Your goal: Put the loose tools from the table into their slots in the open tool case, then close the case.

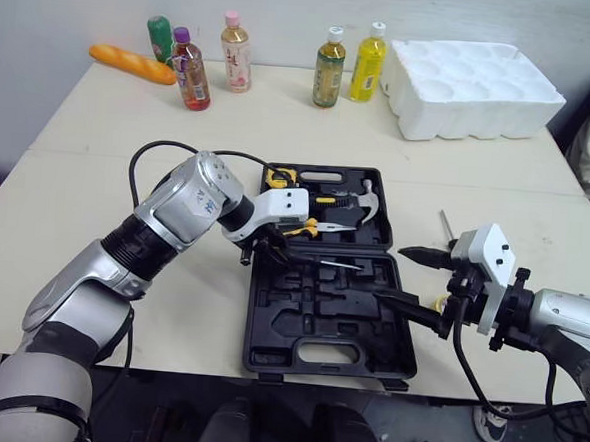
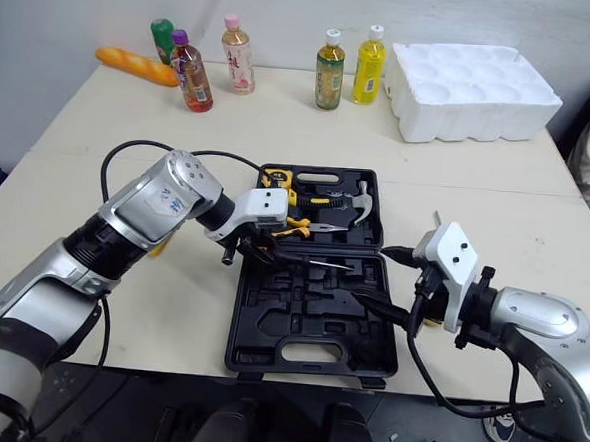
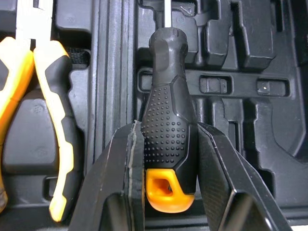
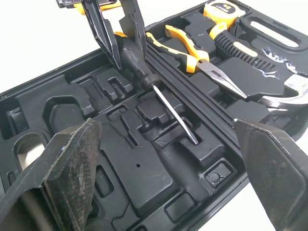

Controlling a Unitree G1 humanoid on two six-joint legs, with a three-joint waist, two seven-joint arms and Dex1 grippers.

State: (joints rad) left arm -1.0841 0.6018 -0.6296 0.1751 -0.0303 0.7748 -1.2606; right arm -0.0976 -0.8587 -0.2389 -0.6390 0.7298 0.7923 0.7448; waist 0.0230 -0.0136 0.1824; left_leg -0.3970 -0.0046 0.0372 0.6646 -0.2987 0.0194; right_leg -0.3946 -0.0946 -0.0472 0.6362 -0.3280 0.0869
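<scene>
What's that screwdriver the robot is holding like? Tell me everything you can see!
The screwdriver has a black, bumpy, rubbery-looking handle with an orange end, and a thin shiny metal shaft. The left gripper pinches the handle between its two black fingers. It lies nearly flat over the near half of the open tool case, by the hinge.

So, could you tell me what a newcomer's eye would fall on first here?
The open black tool case at the near edge of the table draws the eye, with the left tool shut on a black screwdriver over its front half. The right tool hangs open at the case's right side, and yellow-handled pliers and a hammer lie in the back half.
</scene>
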